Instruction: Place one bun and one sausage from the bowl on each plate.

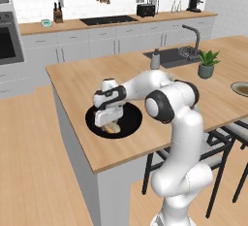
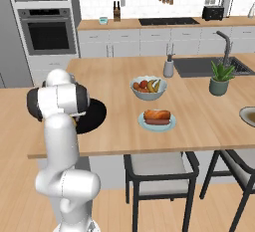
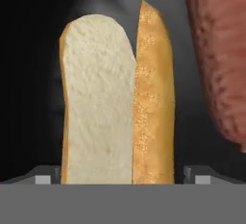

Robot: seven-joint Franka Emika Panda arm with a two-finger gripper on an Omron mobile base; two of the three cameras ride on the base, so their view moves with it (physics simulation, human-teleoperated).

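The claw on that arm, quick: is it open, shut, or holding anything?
Gripper: open, holding nothing; one fingertip either side of the bun lying in the black bowl.

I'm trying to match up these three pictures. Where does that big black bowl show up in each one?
Left base view: the black bowl lies on the island's near left corner, partly under the gripper.
Right base view: its rim shows at left, beside the arm.
Hand view: its dark floor lies under the bun and sausage.
Shared landmark: the potted plant by the sink.
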